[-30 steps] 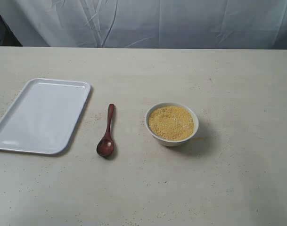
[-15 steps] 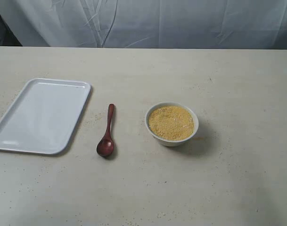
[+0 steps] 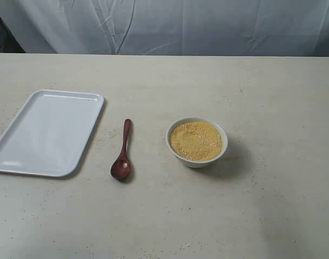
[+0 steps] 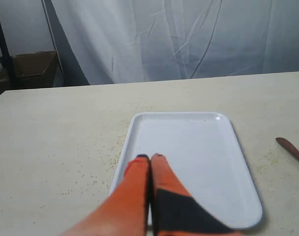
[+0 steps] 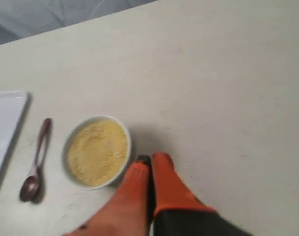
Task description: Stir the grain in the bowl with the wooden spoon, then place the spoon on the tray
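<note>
The white bowl (image 3: 197, 142) sits mid-table, filled with yellow grain (image 3: 196, 140). Left of it lies the dark wooden spoon (image 3: 122, 151), its oval end toward the front edge. The white tray (image 3: 48, 131) lies flat at the left, with nothing on it. Neither gripper shows in the exterior view. In the left wrist view my left gripper (image 4: 149, 157) is shut and holds nothing, over the tray (image 4: 188, 147), with the spoon's tip (image 4: 290, 149) off to one side. My right gripper (image 5: 150, 158) is shut too and holds nothing, hovering beside the bowl (image 5: 96, 151), with the spoon (image 5: 35, 167) beyond it.
A pale speckled table (image 3: 261, 97) carries everything, with scattered grain specks near the tray. White cloth (image 3: 169, 24) hangs along the back. A cardboard box (image 4: 26, 71) stands off the table in the left wrist view.
</note>
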`<state>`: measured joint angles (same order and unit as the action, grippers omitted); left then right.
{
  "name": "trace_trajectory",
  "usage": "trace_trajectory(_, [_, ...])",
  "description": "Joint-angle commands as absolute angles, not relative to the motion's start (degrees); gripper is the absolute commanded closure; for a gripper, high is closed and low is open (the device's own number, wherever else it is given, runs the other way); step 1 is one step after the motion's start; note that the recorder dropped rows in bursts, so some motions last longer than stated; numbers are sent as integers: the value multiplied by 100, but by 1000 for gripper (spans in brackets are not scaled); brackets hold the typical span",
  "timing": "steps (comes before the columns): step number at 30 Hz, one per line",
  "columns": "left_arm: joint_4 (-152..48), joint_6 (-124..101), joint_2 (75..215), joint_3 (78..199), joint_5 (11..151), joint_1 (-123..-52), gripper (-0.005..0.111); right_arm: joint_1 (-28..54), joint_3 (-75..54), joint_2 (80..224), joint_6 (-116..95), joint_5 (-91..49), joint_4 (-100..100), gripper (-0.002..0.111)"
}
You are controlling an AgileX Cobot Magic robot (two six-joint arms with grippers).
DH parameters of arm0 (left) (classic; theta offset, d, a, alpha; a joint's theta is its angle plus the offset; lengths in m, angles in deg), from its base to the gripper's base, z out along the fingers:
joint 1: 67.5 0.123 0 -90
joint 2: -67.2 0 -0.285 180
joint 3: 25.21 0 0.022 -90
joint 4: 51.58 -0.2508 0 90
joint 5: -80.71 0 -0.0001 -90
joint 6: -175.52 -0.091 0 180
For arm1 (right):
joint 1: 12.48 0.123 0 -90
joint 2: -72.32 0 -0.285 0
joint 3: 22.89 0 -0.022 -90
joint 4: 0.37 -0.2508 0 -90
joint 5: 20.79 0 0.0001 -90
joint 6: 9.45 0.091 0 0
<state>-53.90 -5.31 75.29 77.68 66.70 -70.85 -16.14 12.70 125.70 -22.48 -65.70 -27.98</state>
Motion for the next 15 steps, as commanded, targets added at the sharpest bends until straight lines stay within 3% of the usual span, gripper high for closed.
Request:
trace_trajectory(1, [-5398,-509,7499,7758,6742,-7107,107,-1278,935,13202,-3095,-6820,-3416,109])
trace_trajectory(6, [-5398,-509,7499,7758,6742,-7107,107,-378,935,14192,-3045,-6493,-3318,109])
trace_trajectory(8, [-5398,-509,7499,7758,6742,-7107,107,370,778,15001,-2840,-6038,-3150,109])
trace_trajectory(12, [-5398,-509,7499,7758,6742,-7107,107,1917,-608,16949,-1965,-5964,-2432,109])
trace_trajectory(15, [-5398,-509,7499,7758,6742,-7107,107,2847,-2458,18709,-1017,-6570,-1339,109])
